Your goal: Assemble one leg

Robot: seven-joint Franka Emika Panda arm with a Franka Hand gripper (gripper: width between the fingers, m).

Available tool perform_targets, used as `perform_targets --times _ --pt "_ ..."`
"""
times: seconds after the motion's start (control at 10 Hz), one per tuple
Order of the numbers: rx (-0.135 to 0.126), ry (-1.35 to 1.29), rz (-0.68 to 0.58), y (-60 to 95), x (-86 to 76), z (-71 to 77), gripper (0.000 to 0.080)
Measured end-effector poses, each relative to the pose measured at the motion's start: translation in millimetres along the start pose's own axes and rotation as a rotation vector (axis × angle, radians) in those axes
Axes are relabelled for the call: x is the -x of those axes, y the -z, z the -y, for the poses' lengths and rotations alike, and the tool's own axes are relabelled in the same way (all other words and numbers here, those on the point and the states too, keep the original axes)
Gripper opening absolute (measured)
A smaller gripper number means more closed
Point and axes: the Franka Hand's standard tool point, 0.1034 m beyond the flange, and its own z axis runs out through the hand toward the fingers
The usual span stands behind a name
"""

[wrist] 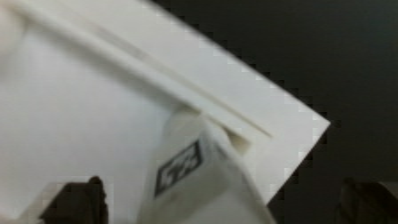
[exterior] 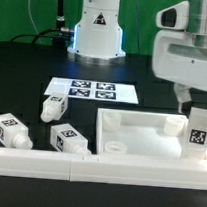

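Observation:
A white leg (exterior: 199,133) with a black-and-white tag stands upright at the corner of the white tray (exterior: 140,127) on the exterior view's right. My gripper (exterior: 189,100) hangs just above and around the leg's top. In the wrist view the leg (wrist: 192,165) lies between my two dark fingertips (wrist: 75,200), with a gap showing on each side, so the jaws stand open. The tray (wrist: 107,90) fills most of that view behind the leg. Whether the leg's lower end sits in a corner socket is hidden.
Three loose legs lie on the black table left of the tray: one (exterior: 54,107) near the marker board (exterior: 92,90), one (exterior: 10,128) at the far left, one (exterior: 67,137) by the tray's left wall. A white rail (exterior: 47,166) runs along the front. The robot base (exterior: 97,31) stands at the back.

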Motion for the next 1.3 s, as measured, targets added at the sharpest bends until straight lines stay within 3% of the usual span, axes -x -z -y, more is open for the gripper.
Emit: perform_targets --times 0.1,0.3,0.4,0.5,0.6,1.3 --pt "0.011 0.166 -0.014 -2.9 -3.1 -1.5 0.0649" --pt "-0.001 0.195 -0.035 -5.9 0.2 3.6 0.0649" --pt "-0.001 0.195 -0.036 -5.9 -0.6 3.1 0.0506" --pt "-0.001 0.168 -0.035 -6.2 -0.6 2.8 0.0506" --pt "0.003 0.111 -0.039 -6.5 -4.0 -0.3 0.0359" --pt "0.023 -0.027 -0.061 -5.6 -14.7 -10.3 0.035"
